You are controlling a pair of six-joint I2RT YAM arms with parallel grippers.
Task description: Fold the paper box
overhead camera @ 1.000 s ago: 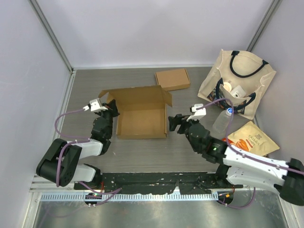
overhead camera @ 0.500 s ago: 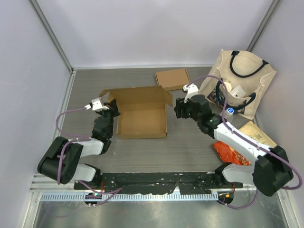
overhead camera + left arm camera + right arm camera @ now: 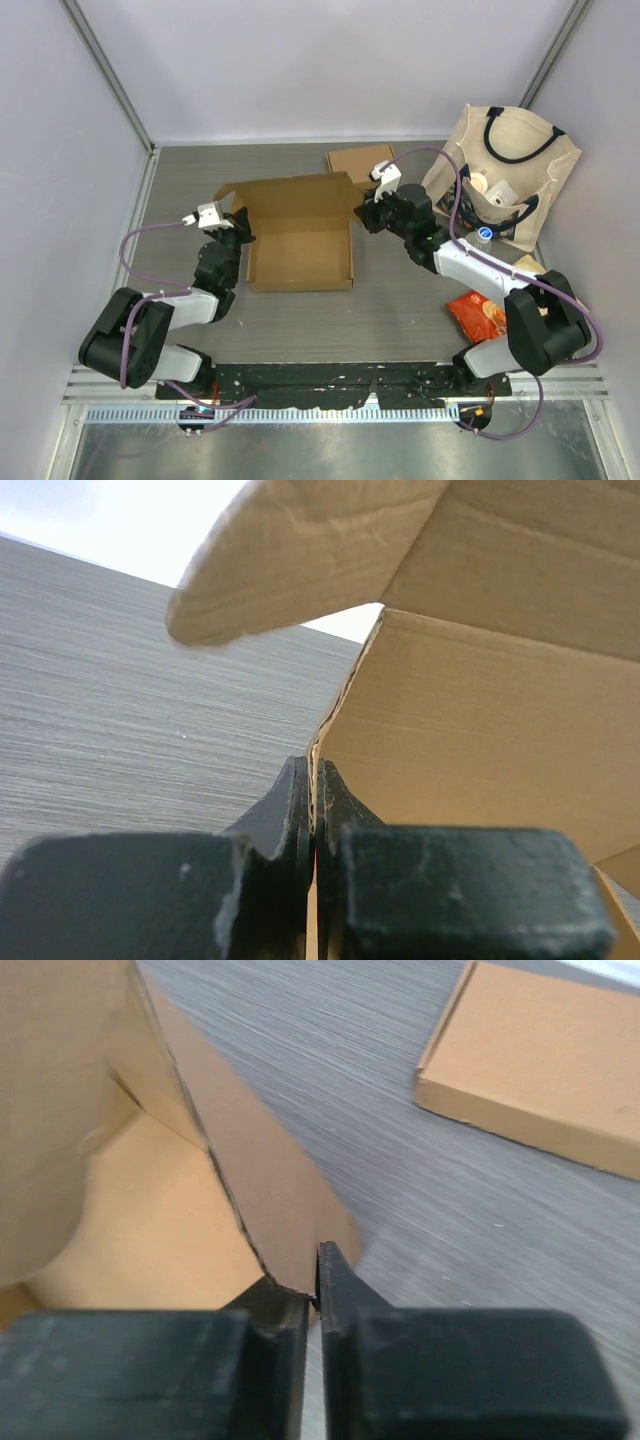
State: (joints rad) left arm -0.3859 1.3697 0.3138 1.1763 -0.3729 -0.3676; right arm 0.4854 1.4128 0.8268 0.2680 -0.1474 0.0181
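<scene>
The open paper box point(image 3: 300, 245) lies on the table point(image 3: 300, 325), left of centre, between the two arms. The left fingers point(image 3: 285, 815) are pinched shut on the upright edge of its left wall (the cardboard runs straight up between them). The right fingers point(image 3: 345, 1295) are closed on the tip of the box's right-hand flap, at the far-right corner. Half a second ago the right arm point(image 3: 450, 258) sat nearer. It has since reached farther and slightly left, and the box's far wall leans back a little more. The left arm point(image 3: 190, 302) has barely shifted. A flat folded box point(image 3: 362, 160) lies just beyond, a tote bag point(image 3: 505, 170) stands far right, and an orange snack packet point(image 3: 478, 312) lies near right
</scene>
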